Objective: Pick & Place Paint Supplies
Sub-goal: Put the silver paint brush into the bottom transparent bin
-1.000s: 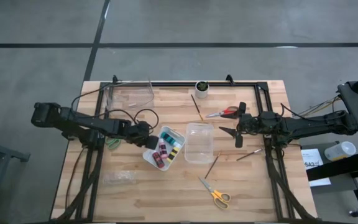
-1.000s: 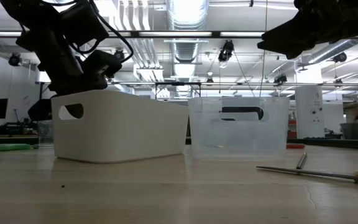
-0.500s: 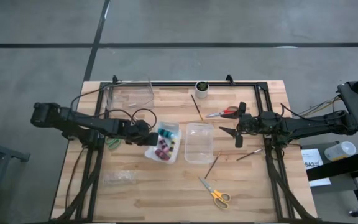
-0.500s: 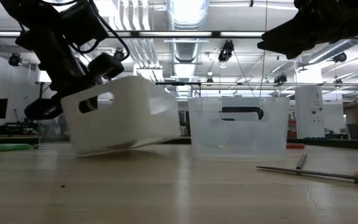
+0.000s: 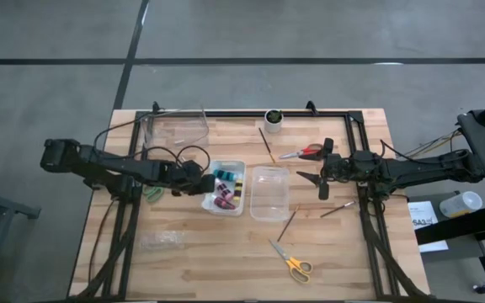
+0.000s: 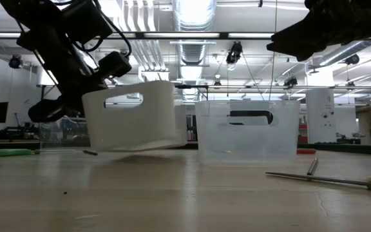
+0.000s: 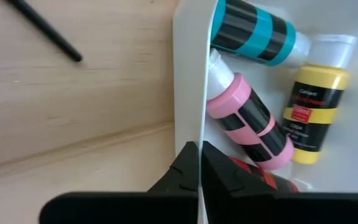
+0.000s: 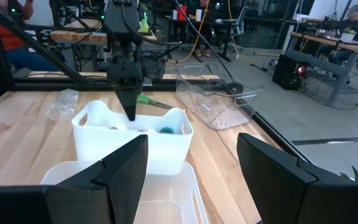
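**A:** So where are we on the paint supplies?

**B:** Bottles are in. White bin holds the teal bottle, pink bottle, yellow bottle, plus a red one partly hidden behind the fingers. Everything else is out on the table.

**A:** What's out?

**B:** Relative to the white bin: red-handled scissors well off toward the right arm's side, yellow-handled scissors near the front edge, loose brushes past the clear tub that sits just beside the bin. One more brush runs toward the white cup.

**A:** Grippers?

**B:** Left gripper is pinching the bin's wall, jaws pressed tight on the rim. In the low view the bin looks tilted, one end off the wood. Right gripper hovers on the far side of the clear tub, jaws spread, holding nothing.

**A:** Rough progress?

**B:** I'd say partway. Bottles sorted; scissors and brushes untouched. An empty clear container sits behind the bin too.
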